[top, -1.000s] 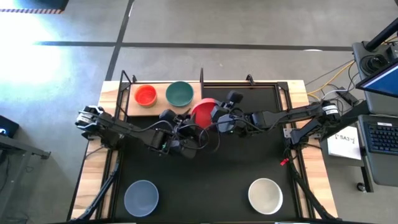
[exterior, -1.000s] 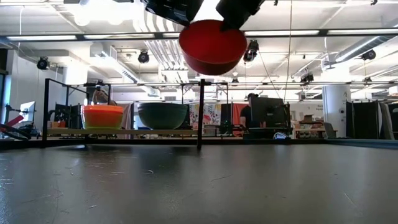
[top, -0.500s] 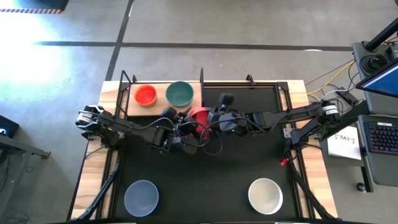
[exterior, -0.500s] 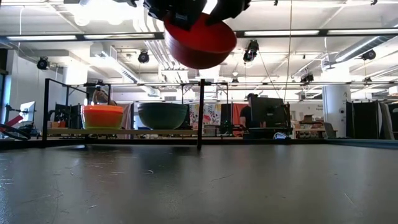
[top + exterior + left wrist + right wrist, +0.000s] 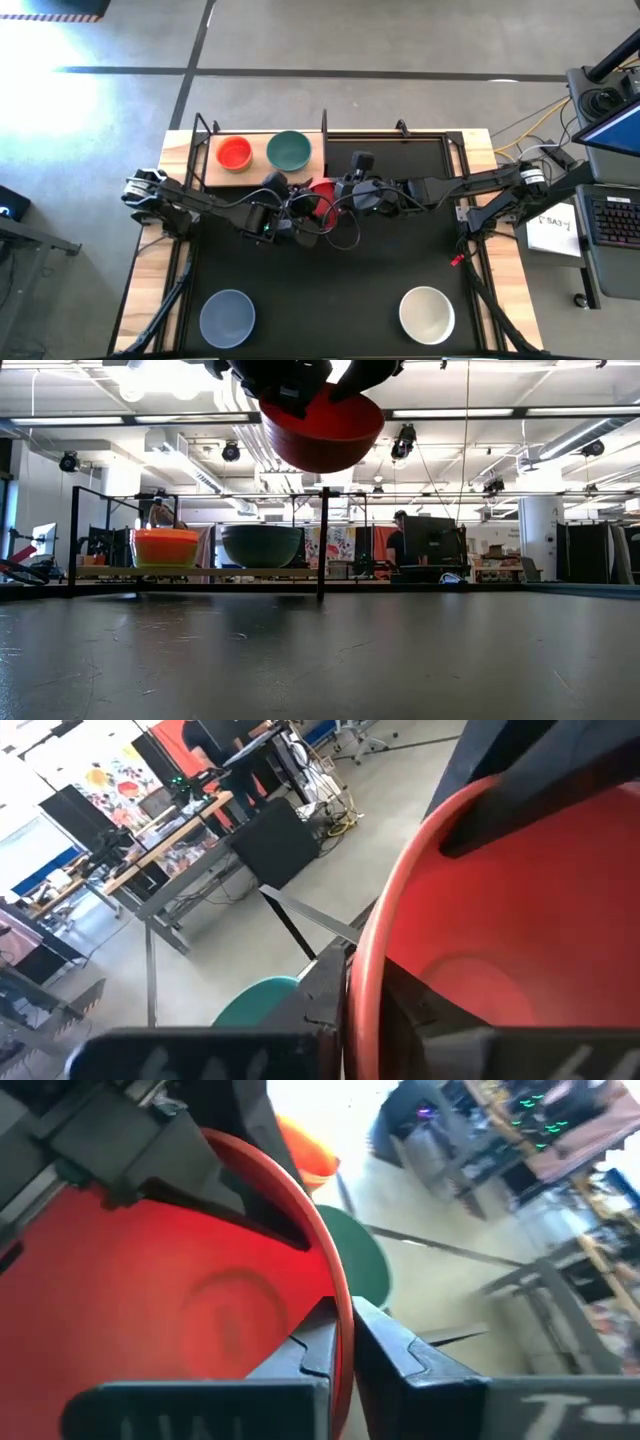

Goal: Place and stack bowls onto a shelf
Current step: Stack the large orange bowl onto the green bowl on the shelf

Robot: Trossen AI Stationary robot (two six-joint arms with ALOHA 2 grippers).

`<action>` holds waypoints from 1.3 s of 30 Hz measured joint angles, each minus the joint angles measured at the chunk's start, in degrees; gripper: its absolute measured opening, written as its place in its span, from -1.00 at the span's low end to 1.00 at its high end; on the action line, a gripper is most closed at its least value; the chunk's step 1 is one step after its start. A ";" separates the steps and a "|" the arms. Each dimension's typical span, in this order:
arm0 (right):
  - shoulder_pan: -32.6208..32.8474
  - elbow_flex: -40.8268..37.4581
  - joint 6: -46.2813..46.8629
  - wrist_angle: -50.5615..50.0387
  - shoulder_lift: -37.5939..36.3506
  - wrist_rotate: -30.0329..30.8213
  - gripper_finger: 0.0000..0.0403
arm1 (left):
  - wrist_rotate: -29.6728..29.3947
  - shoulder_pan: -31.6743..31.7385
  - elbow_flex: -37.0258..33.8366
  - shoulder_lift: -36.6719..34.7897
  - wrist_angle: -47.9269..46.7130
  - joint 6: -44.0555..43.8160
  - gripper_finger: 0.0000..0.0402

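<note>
While aloft: round red bowl, above the black mat.
Left gripper: clamped on its rim.
Right gripper: clamped on the same rim, a short way along.

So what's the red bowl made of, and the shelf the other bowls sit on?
The red bowl looks like smooth plastic, maybe glazed ceramic: plain even colour, soft shine, thin rim. Both grippers are shut on its rim, the left and the right. The shelf looks like pale unpainted wood with thin black metal posts.
</note>
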 joint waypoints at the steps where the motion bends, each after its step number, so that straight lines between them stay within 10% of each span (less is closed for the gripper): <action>1: 0.00 0.06 0.93 -0.71 -0.04 -1.19 -0.89 | 0.16 -0.03 -0.04 0.00 -0.03 0.08 -0.95; 20: -0.04 0.09 12.19 -11.83 -5.12 -3.36 0.09 | 15.49 3.48 -0.15 0.02 -2.19 -3.12 -0.99; 30: -0.57 0.09 33.71 -22.67 -10.05 -22.83 0.16 | 31.68 9.64 1.27 -2.40 -15.20 -6.95 -0.99; 39: -0.39 -0.14 46.23 -38.00 -8.82 -30.59 0.09 | 32.74 17.31 1.40 -14.09 -25.60 -3.44 -0.99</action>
